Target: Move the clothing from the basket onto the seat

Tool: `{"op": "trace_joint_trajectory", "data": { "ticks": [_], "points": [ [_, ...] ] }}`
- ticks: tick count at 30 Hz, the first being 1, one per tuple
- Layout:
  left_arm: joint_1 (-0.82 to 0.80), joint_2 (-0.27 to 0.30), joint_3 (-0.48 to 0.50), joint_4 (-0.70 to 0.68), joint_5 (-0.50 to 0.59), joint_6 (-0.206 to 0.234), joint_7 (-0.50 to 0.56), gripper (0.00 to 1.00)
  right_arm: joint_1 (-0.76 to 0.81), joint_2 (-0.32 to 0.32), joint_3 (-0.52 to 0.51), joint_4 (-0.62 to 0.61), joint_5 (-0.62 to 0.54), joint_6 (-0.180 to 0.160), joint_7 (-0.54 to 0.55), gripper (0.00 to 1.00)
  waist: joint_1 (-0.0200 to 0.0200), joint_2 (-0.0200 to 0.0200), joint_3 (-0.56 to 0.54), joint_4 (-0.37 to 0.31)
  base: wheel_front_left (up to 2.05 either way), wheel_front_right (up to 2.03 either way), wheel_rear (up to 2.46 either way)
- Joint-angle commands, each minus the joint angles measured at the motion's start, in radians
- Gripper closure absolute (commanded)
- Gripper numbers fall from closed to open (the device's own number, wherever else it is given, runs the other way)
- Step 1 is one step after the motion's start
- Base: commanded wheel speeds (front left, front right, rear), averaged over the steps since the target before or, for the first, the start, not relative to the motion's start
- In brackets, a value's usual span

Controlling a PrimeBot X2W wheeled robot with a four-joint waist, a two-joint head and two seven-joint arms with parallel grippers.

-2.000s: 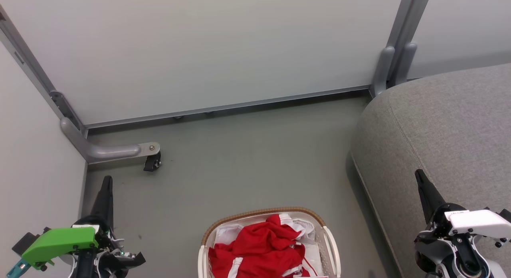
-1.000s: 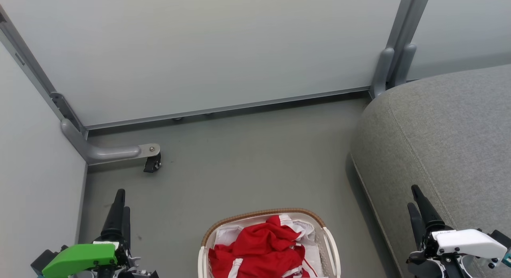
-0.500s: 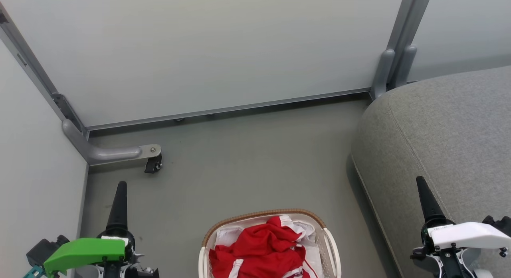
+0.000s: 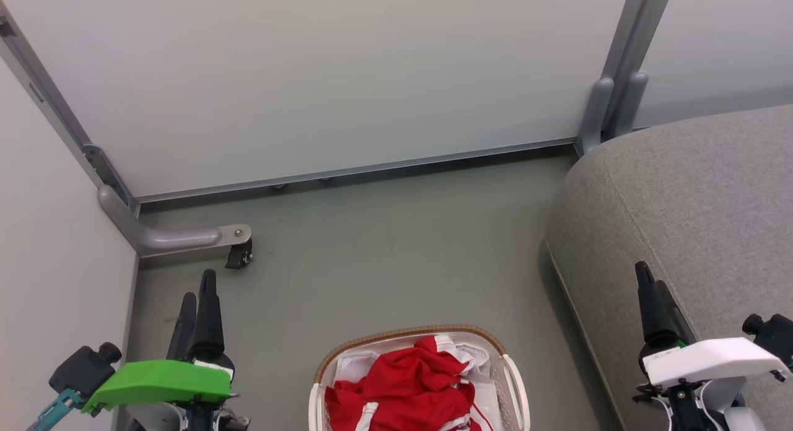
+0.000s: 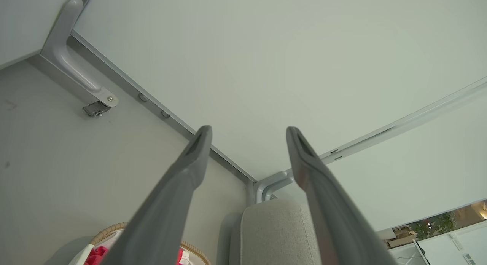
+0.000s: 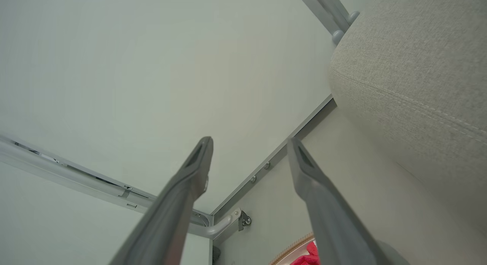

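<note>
The clothing is lying heaped in the basket on the floor, beside the seat. The left gripper and right gripper are hanging wide, empty. One should be dropping onto the red heap, pinching deep, sparing the liner.

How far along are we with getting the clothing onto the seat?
Done: nothing; the red clothing lies heaped in the basket, none on the seat part in view. In hand: nothing; left gripper and right gripper hang open and empty. Left: every garment.
</note>
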Motion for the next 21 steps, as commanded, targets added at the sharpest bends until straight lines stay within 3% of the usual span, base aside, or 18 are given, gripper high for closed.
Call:
{"op": "trace_joint_trajectory", "data": {
  "ticks": [1,10,21],
  "points": [
    [0.003,0.006,-0.007,-0.020,0.046,0.004,-0.012,0.00,0.001,-0.008,0.005,-0.022,-0.043,0.000,-0.011,0.00,0.0000,0.0000,-0.001,0.000,0.00,0.00,0.00],
    [0.032,0.007,-0.026,-0.025,0.229,0.019,-0.043,0.00,0.015,-0.009,0.036,-0.039,-0.220,0.000,-0.042,0.00,0.0000,0.0000,-0.003,0.000,0.00,0.00,0.00],
    [0.057,0.008,-0.027,-0.019,0.371,0.031,-0.075,0.00,0.022,-0.011,0.053,-0.037,-0.371,0.000,-0.074,0.00,0.0000,0.0000,-0.004,0.003,0.00,0.00,0.00]
  ]
}}
